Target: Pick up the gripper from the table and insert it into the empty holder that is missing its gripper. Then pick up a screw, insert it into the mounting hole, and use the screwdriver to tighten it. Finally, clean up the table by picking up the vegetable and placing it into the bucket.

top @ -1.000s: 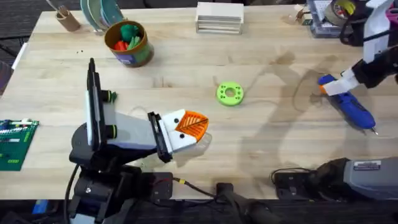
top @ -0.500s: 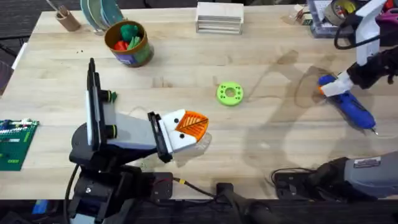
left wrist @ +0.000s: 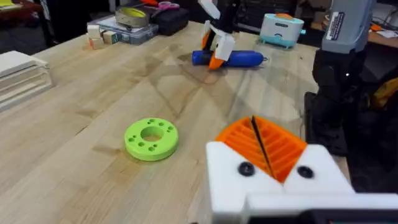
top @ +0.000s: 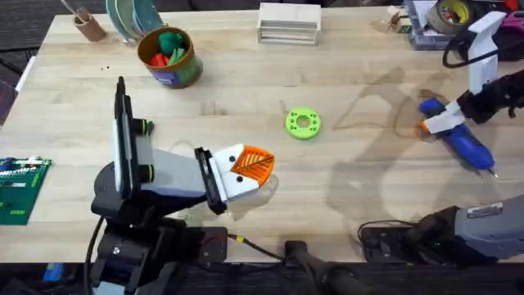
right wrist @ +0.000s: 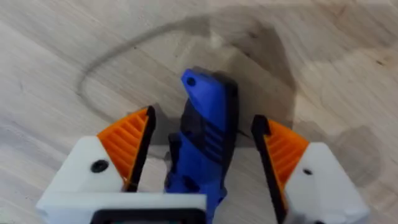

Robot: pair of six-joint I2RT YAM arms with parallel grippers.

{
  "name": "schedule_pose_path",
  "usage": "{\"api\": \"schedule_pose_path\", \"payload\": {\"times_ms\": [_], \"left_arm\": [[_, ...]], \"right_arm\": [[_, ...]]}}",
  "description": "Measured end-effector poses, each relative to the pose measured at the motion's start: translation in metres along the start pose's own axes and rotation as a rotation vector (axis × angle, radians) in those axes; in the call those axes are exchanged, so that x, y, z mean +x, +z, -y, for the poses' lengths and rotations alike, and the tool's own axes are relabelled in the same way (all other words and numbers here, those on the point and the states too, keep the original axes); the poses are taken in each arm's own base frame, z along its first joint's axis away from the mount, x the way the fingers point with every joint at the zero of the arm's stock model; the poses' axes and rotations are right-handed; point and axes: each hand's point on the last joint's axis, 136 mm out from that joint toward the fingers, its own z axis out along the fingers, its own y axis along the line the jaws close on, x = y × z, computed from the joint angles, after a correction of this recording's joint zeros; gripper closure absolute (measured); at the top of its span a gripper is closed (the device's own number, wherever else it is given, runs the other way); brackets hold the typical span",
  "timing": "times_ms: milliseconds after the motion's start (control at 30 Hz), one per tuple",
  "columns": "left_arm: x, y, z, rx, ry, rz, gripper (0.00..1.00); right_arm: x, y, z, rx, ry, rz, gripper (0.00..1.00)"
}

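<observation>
On my right wrist feed, the right gripper (right wrist: 200, 165) stood spread wide, its orange ribbed pads (right wrist: 127, 144) on either side of the blue handle of the screwdriver (right wrist: 204, 134) with a clear gap on both sides, so it gripped nothing. From overhead I saw that same right gripper (top: 438, 123) over the handle end of the screwdriver (top: 458, 139), which lay flat on the surface (top: 360, 180) near the right edge, its thin metal tip pointing toward my side of the table.

The left gripper (top: 250, 168) rested low near the front middle, its two orange pads pressed together with only a dark seam between them and nothing caught there; the left wrist feed showed the same closed pads (left wrist: 264, 143).

The bright green ring (top: 303, 124) lay flat on the surface between the two grippers, just ahead of the left one and well apart from the screwdriver. The bucket (top: 169, 57) stood at the far left with the dark green vegetable (top: 170, 39) already inside it, beside something red and orange. A white slatted block (top: 288, 23) sat at the far edge, a small wooden cup (top: 88, 24) at the far left corner, and a green circuit board (top: 20, 190) off the left side. Nothing lay between the right gripper and the screwdriver.
</observation>
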Motion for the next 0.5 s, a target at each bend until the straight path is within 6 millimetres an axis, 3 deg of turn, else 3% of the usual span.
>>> {"api": "schedule_pose_path", "payload": {"times_ms": [500], "left_arm": [[0.0000,0.0000,0.0000,0.000,0.000,0.000,0.997]], "right_arm": [[0.0062,0.0005,-0.0036,-0.014,-0.019,-0.035,0.012]]}}
